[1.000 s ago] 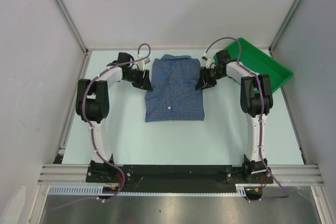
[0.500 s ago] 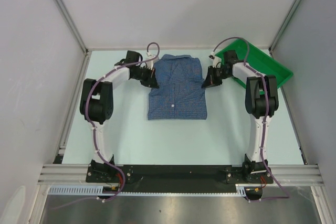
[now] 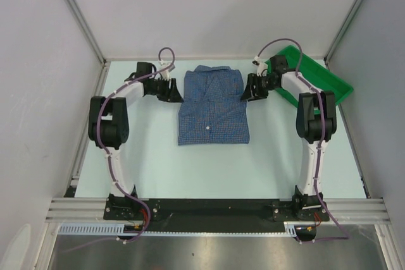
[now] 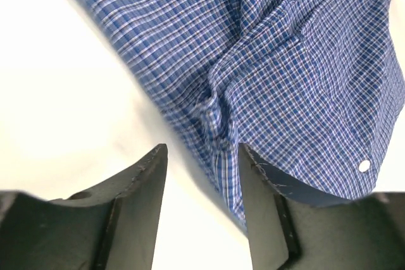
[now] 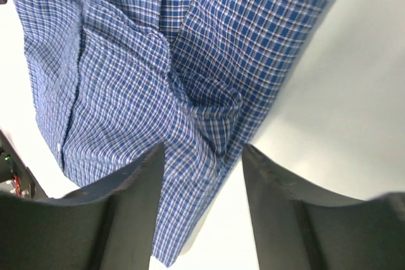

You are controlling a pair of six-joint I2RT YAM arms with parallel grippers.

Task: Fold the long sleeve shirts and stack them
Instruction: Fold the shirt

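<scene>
The blue checked long sleeve shirt lies folded into a rectangle on the table, collar at the far end, buttons up. My left gripper is open just off the shirt's upper left edge. In the left wrist view the shirt has a crumpled edge that lies between the spread fingers without being pinched; the gripper holds nothing. My right gripper is open at the shirt's upper right edge. In the right wrist view the shirt shows a puckered edge just ahead of the open gripper.
A green plastic tray stands at the back right, close behind the right arm. Grey walls enclose the pale table on three sides. The arms' bases sit on the black rail at the near edge.
Both grippers have risen a little by the shirt's upper edges. The shirt stays folded in place, with small puckers at both edges.
</scene>
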